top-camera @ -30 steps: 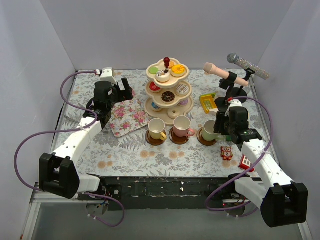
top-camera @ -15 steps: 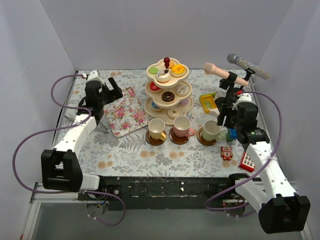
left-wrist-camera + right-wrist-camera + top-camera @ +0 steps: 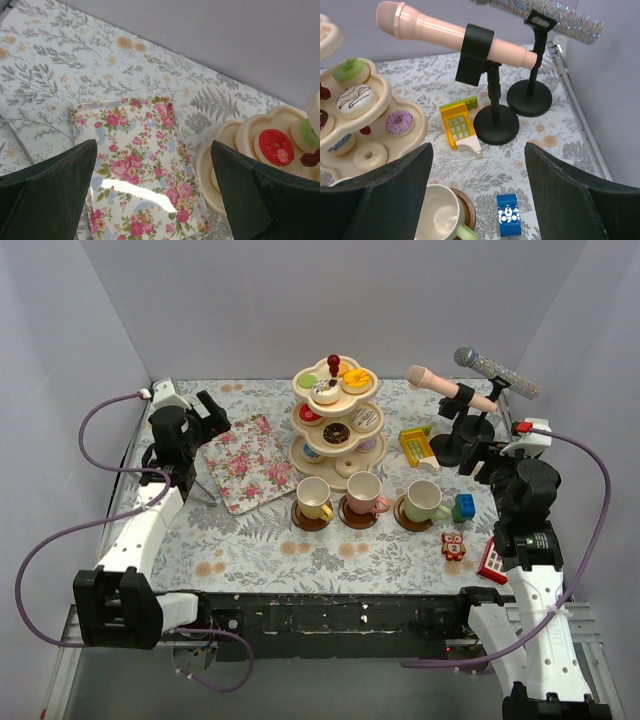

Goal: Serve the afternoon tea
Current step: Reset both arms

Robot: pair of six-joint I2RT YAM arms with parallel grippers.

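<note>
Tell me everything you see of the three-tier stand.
The three-tier stand is cream, seemingly painted wood, with scalloped plates widening downward and a post topped by a red knob. It stands upright at the back middle of the table, behind the cups, toy donuts and cakes on every tier. A floral tray lies close beside it; contact unclear.

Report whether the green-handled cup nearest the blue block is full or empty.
Empty. The right wrist view looks down into the green-handled cup, upright on its saucer, and shows only bare pale interior.
</note>
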